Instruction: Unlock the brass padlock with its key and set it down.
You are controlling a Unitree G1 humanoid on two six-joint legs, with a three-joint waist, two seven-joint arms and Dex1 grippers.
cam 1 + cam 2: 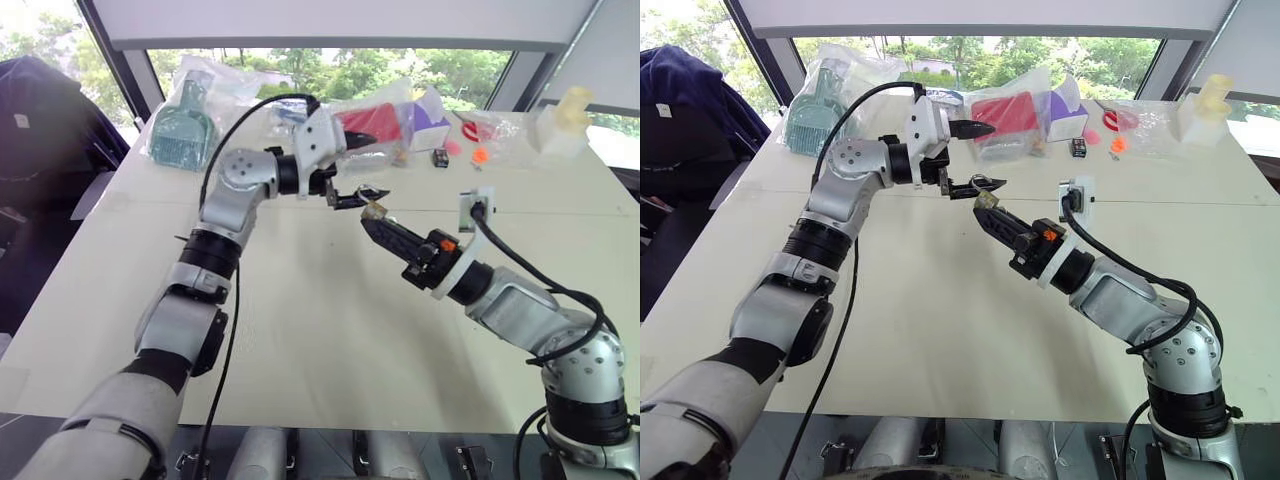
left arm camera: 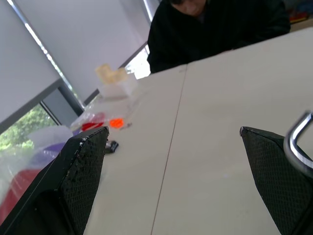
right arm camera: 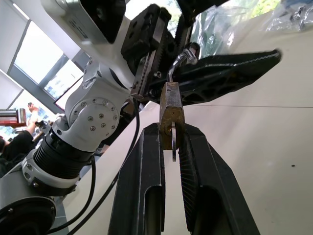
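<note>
The brass padlock is held upright above the table between the tips of my right gripper, which is shut on its body. Its silver shackle curves up from the top. A thin silver piece, apparently the key, hangs at its lower end between my fingers. From the head, the padlock sits just below and beside my left gripper. That gripper is wide open and lies level, its lower finger close to the shackle. Nothing sits between its jaws.
Clear bags line the table's far edge: a teal item, a red pouch and orange bits. A small black box and a white container stand there too. A person in black sits at the table's side.
</note>
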